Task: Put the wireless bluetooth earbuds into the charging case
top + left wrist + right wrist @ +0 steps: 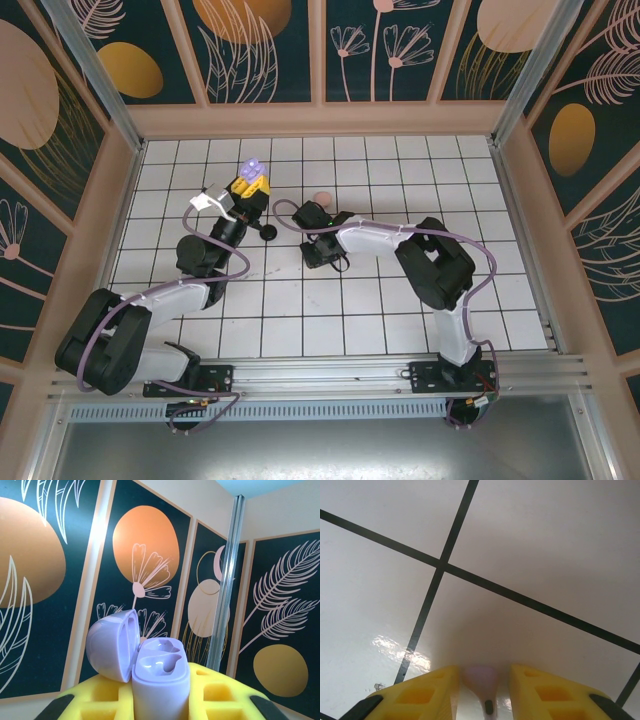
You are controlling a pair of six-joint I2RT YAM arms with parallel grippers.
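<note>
My left gripper (pixel 249 188) is raised above the floor and shut on an open lilac charging case (pixel 160 685). Its lid (pixel 111 645) is swung back to the left and both wells look empty. My right gripper (pixel 483 671) points down at the tiled floor, open. A lilac earbud (pixel 480 681) lies on the tile between its yellow fingers (pixel 420 695), with a gap on each side. In the top view the right gripper (pixel 322 252) is low over the middle tiles, hiding the earbud.
A pink round case (pixel 322 197) lies on the tiles just behind the right wrist. A black round part of the left gripper sits between the two grippers. Patterned walls and metal posts (pixel 225 580) enclose the white tiled floor (pixel 400 180).
</note>
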